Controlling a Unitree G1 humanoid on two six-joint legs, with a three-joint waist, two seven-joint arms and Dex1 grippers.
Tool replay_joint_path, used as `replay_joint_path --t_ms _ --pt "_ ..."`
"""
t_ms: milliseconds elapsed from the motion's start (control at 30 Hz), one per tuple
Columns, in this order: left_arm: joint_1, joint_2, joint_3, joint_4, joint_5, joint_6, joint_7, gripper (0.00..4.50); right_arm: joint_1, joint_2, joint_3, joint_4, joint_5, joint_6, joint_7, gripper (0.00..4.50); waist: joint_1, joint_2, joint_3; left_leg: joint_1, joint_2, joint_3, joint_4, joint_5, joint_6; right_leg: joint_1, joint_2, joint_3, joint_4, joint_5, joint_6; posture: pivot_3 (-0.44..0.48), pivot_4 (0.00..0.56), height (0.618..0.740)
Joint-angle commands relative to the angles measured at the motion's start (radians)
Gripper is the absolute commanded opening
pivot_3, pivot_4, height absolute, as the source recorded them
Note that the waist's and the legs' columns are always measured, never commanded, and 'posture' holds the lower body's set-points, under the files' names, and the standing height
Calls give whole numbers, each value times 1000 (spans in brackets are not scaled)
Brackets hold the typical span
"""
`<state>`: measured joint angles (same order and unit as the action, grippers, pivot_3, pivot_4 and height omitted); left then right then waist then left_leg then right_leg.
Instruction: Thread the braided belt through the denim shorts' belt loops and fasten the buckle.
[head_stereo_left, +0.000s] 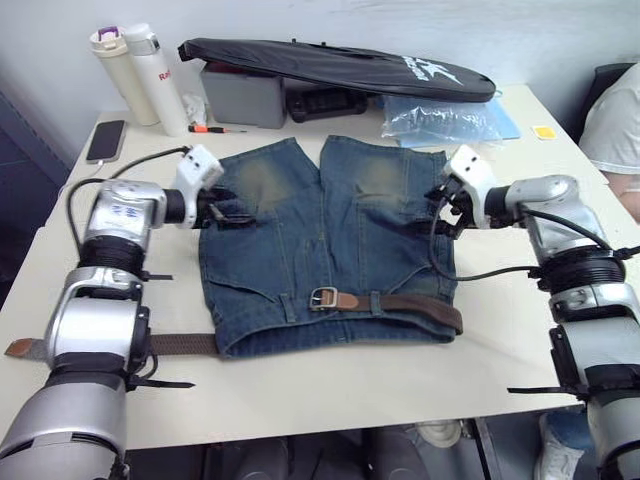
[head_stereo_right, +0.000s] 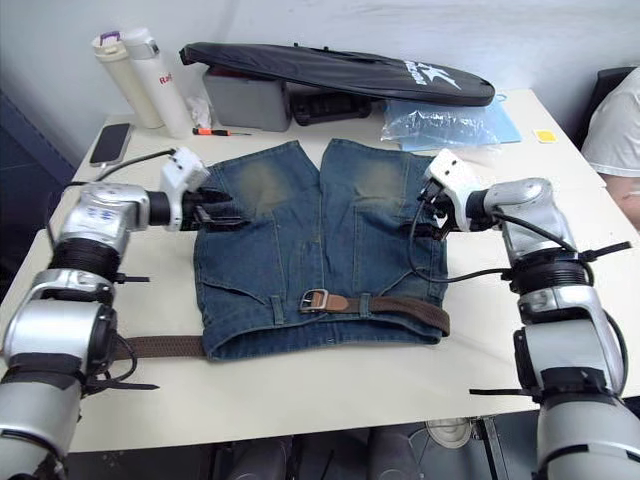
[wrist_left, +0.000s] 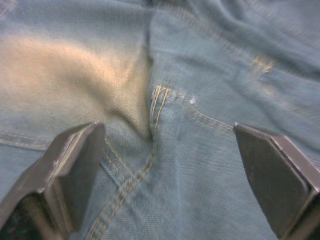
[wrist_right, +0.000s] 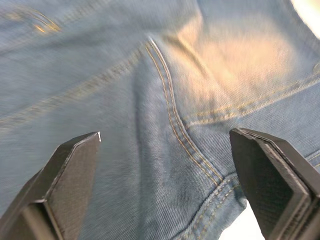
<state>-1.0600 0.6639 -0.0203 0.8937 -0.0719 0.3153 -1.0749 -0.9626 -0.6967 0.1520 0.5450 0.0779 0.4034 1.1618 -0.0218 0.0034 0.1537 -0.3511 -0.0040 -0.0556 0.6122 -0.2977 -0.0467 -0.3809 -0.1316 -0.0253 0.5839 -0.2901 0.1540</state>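
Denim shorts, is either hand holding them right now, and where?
Neither. The left hand and right hand are both open over the denim shorts, fingers spread apart with nothing pinched.

Head pair looks forward and down over the table (head_stereo_left: 330, 390), both eyes sharing the denim shorts (head_stereo_left: 320, 240). Each wrist camera peers along its spread fingers, very close over denim, probably a leg panel apiece.
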Motion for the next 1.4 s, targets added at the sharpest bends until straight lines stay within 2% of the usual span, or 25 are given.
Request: replay_joint_path --t_ms 33,167,267,367,467,567,667,733,800,833,900,967,1100,1267,1400 --pt "78 69 98 -222 -127 201 -61 4485 78 -43 -33 -312 159 151 149 4500 -6 0 0 0 0 0 0 0 0 0 0 0 0 0 0 0 150 740" --pt "288 183 188 -542 -290 545 -119 4485 158 -70 -12 -578 255 269 193 4500 -11 2 0 3 1 2 0 -1 -1 0 0 0 3 0 0 0 150 740" --pt "466 241 352 -769 -439 788 -92 4485 179 -65 0 -694 320 318 214 4500 -10 1 1 5 2 4 -1 -2 1 0 0 1 3 0 -1 0 150 740" --pt "570 212 607 -896 -558 1059 6 4485 173 -48 16 -740 361 330 225 4500 -5 -1 2 9 3 4 0 -6 4 5 0 1 2 -1 -2 0 150 740" --pt "698 161 857 -1051 -611 1257 79 4485 151 -27 45 -747 386 355 226 4500 -5 -2 1 11 3 3 0 -6 5 7 0 1 2 -1 -2 0 150 740" --pt "875 106 1043 -1229 -660 1299 168 4485 134 4 59 -741 392 338 211 4500 -6 -2 1 13 3 6 0 -6 1 7 0 3 2 -1 -3 0 150 740" --pt "1067 68 1240 -1228 -907 1299 244 4485 113 54 51 -719 392 256 207 4500 -9 -5 0 14 5 7 -1 -7 -1 6 1 5 2 -2 -5 0 150 740" --pt "1204 31 1328 -1222 -1026 1299 333 4485 63 63 60 -691 416 266 254 4500 -10 -5 0 16 7 7 0 -9 -2 6 1 5 1 -3 -7 0 150 740" --pt "1318 -76 1402 -1224 -1181 1299 429 4485 -12 52 107 -613 352 197 308 4500 2 -5 0 16 7 8 1 -11 -2 6 0 4 -1 -4 -9 0 150 740" --pt "1344 -108 1421 -1218 -1240 1299 467 4485 -34 46 126 -586 326 171 324 4500 -6 0 -2 16 6 6 0 -12 -1 5 1 2 -2 -4 -11 0 150 740" --pt "1383 -184 1434 -1230 -1300 1299 574 4485 -82 53 110 -542 377 220 357 4500 -3 -5 -3 18 5 7 0 -17 6 6 -3 9 -3 -2 -13 0 150 740" --pt "1423 -236 1413 -1237 -1349 1269 679 4485 -111 59 95 -515 420 265 379 4500 -2 -8 -5 17 6 6 2 -17 6 5 -1 5 -5 -2 -14 0 150 740" --pt "1480 -338 1351 -1230 -1436 1137 873 4485 -121 47 47 -507 548 405 423 4500 -4 -6 -6 17 7 0 1 -19 4 6 -1 6 -7 -2 -15 0 150 740" --pt "1488 -453 1159 -1242 -1555 959 1145 4485 -136 50 9 -487 593 457 377 4500 -2 -4 -6 17 6 0 1 -21 4 6 0 7 -9 -5 -20 0 150 740" --pt "1500 -452 1032 -1247 -1650 826 1282 4485 -132 46 14 -488 576 442 361 4500 -2 -4 -6 17 5 0 2 -21 4 6 0 7 -9 -5 -20 0 150 740"
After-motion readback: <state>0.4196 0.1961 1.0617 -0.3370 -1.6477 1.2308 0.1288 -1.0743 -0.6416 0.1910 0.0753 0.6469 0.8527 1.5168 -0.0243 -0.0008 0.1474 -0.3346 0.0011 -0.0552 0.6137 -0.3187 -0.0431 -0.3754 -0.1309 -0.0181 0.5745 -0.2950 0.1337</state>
